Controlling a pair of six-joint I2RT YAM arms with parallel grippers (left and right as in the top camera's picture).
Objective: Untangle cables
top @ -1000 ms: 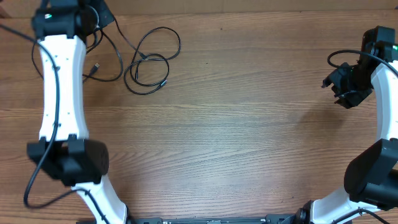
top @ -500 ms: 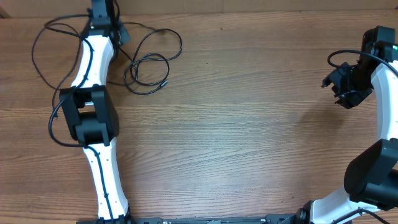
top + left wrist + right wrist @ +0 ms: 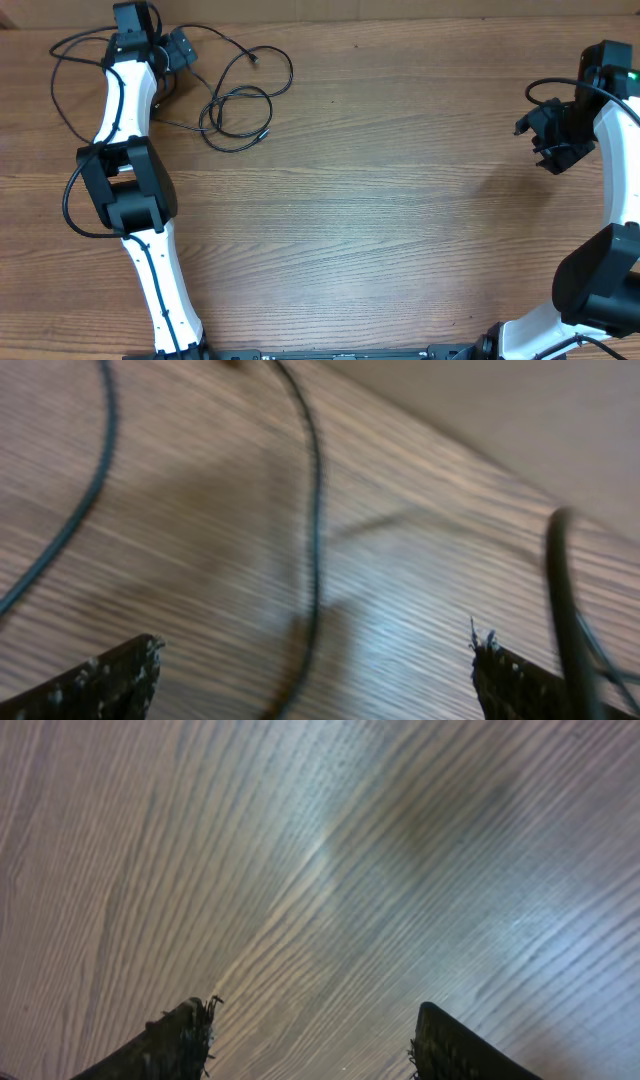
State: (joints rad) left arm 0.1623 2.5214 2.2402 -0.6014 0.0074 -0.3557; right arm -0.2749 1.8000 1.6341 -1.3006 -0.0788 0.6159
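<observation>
Wood-grain table [image 3: 380,220] bears looped cables [image 3: 236,92] far left; left end effector [image 3: 315,648] and right end effector [image 3: 315,1008] both released.

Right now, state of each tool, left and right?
Left tool: open, holding nothing; a cable lies below the gap.
Right tool: open, holding nothing.

The table [image 3: 380,220] was a brown wood-grain top, its grain running side to side in the overhead view. In the wrist views the same boards showed a pale sheen of reflected light with darker, soft-edged patches. Beyond the table's far edge lay a plain beige surface [image 3: 520,410], seen from overhead as a thin lighter strip along the top.
</observation>
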